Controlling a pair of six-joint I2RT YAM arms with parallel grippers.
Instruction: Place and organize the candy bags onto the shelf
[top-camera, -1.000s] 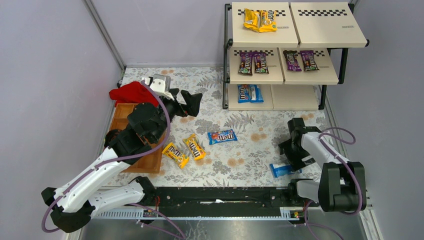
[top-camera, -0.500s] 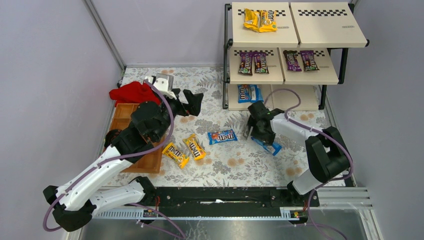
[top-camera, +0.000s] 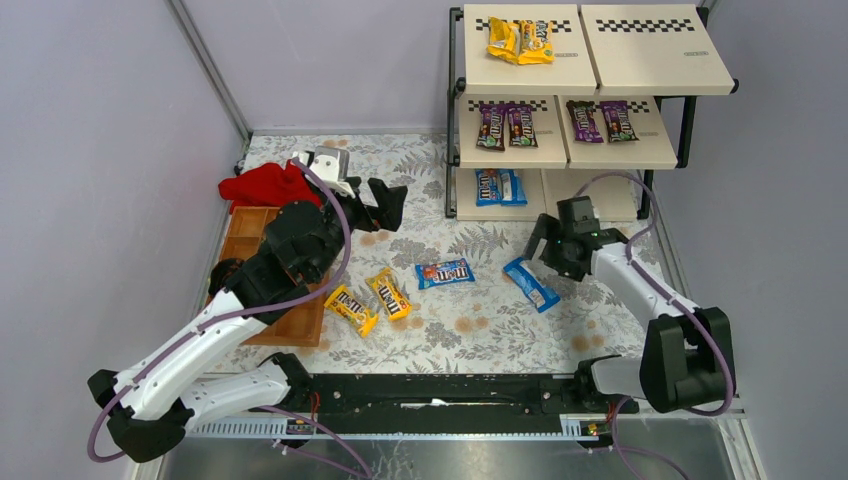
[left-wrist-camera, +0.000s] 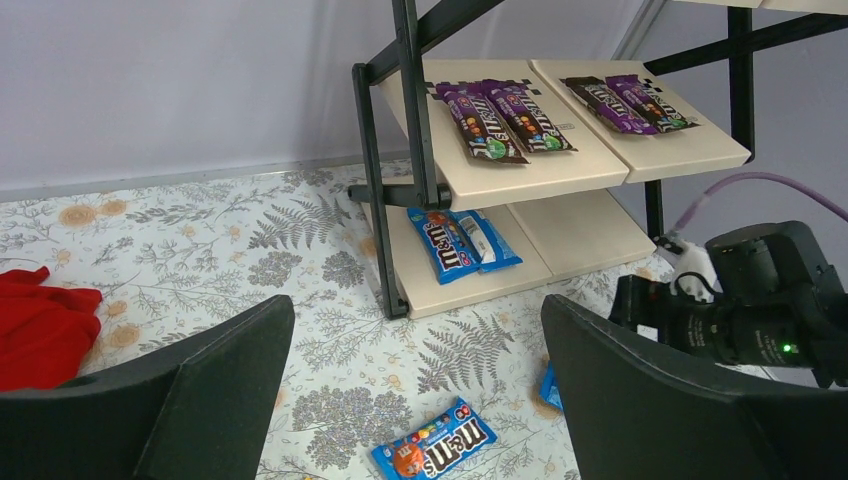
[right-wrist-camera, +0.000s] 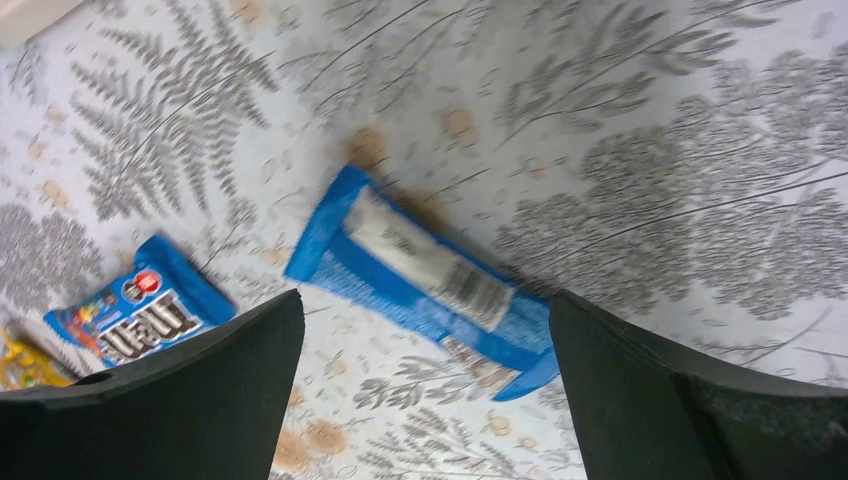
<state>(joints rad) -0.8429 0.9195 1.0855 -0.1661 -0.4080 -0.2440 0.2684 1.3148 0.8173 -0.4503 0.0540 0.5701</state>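
My right gripper (top-camera: 549, 250) is open and hovers just above a blue candy bag (top-camera: 531, 284) that lies face-down on the floral cloth; the right wrist view shows this bag (right-wrist-camera: 430, 275) between my open fingers (right-wrist-camera: 235, 380). Another blue candy bag (top-camera: 445, 272) and two yellow ones (top-camera: 350, 309) (top-camera: 389, 294) lie mid-table. My left gripper (top-camera: 388, 201) is open and empty, raised left of the shelf (top-camera: 655, 50). The shelf holds yellow bags (top-camera: 520, 41) on top, purple bags (top-camera: 505, 126) in the middle and blue bags (top-camera: 498, 186) at the bottom.
A red cloth (top-camera: 266, 185) lies at the far left by a brown wooden tray (top-camera: 248, 232). The shelf's black post (left-wrist-camera: 372, 200) stands ahead of my left gripper. The right arm (left-wrist-camera: 765, 300) shows at the right of the left wrist view.
The blue bag has moved from the near right of the table up to the middle right. My right gripper swung left with it, then drew back to the right. The left arm barely moved.
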